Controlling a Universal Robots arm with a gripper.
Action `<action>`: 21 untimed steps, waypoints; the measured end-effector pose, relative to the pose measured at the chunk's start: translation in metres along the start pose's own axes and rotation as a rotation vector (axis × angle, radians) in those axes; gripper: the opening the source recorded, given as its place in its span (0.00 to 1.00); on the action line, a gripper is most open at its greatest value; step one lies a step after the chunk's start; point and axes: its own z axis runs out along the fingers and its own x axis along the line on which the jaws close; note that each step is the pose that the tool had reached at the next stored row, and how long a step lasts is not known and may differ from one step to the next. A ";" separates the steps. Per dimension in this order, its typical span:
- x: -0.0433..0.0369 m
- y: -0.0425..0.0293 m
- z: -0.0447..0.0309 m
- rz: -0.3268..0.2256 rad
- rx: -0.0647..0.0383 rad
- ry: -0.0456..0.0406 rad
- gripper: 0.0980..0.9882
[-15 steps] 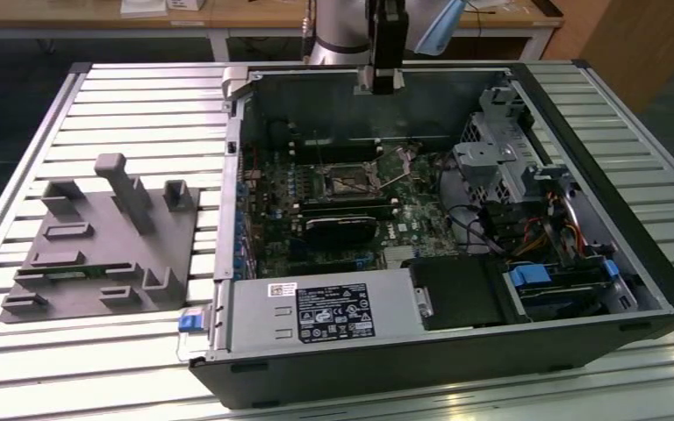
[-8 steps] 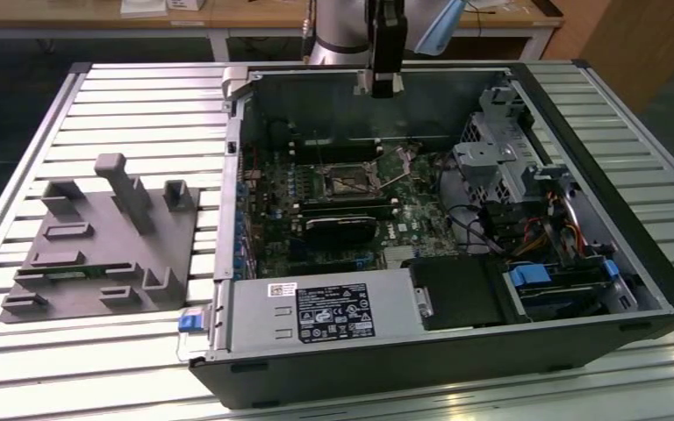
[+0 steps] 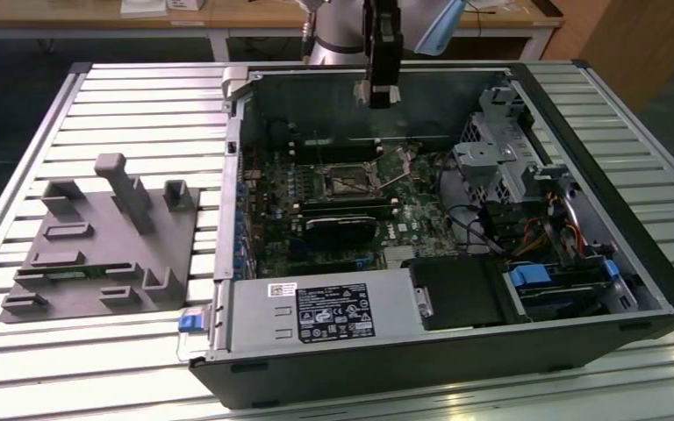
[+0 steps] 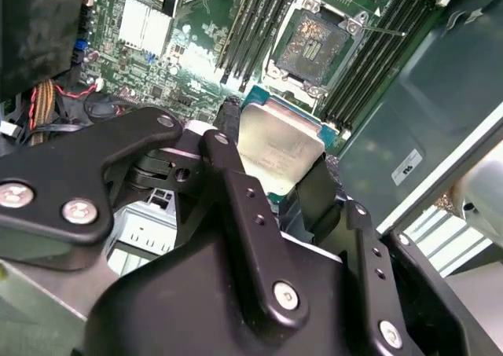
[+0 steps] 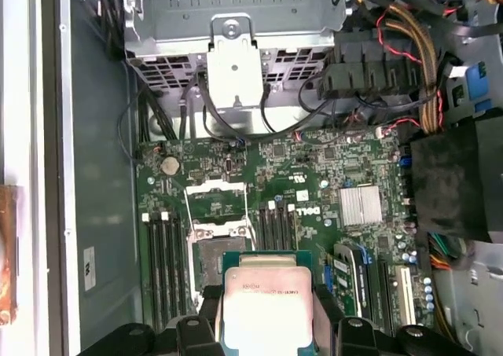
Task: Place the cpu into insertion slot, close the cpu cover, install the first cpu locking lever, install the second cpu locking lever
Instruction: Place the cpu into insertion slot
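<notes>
The cpu [image 4: 279, 145] is a pale silver square plate on a green board edge, held between my black fingers [image 4: 317, 189]. My gripper [image 4: 275, 155] is shut on it, hanging above the open computer case [image 3: 525, 96] near its back wall. In the exterior view the gripper [image 3: 378, 95] is well above the motherboard. The insertion slot [image 5: 219, 244] lies bare with a dark centre, just beyond the cpu [image 5: 267, 309] in both wrist views. The cpu cover [image 5: 218, 189] is flipped open to the right of the slot [image 3: 347, 181] in the exterior view. A thin locking lever [image 4: 379, 31] stands raised beside the slot [image 4: 314, 45].
Long black memory slots [image 5: 161, 262] flank the socket on both sides. A black card [image 3: 343, 226] and power supply [image 3: 326, 311] sit toward the case front. The drive cage and cables [image 3: 512, 175] fill the exterior view's right. A grey fixture block [image 3: 103, 241] stands on the slatted table.
</notes>
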 end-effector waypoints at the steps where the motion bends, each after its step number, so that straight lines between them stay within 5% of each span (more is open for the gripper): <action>1: 0.0000 -0.0001 0.0014 -0.003 0.000 0.0003 0.50; 15: 0.0008 -0.0030 0.0296 -0.123 -0.003 0.0125 0.50; 21: 0.0009 -0.0041 0.0351 -0.171 -0.003 0.0397 0.50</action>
